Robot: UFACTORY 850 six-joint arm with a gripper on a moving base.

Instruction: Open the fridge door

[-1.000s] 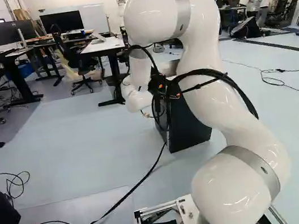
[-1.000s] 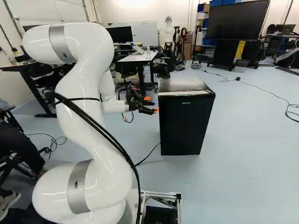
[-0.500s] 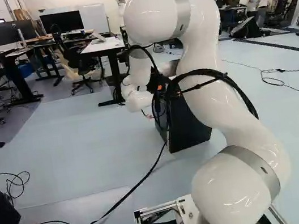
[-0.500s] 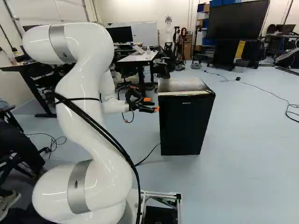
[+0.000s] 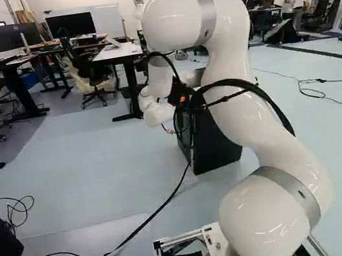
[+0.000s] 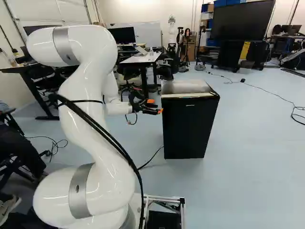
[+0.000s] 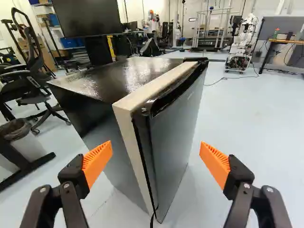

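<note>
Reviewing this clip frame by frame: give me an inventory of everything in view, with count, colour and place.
fridge: 1, black, on the floor ahead of the gripper
floor cable: 1, black, running towards the fridge
large screen: 1, black, behind the fridge
whiteboard: 1, pale, by the back wall
monitors: several, dark, on desks
desks: several, some white-topped, beyond the fridge
chairs: several, mostly black, by desks
another robot: 1, white, far across the floor
arm: 1, white, rising from the base
gripper: 1, black, open, two orange-padded fingers
</note>
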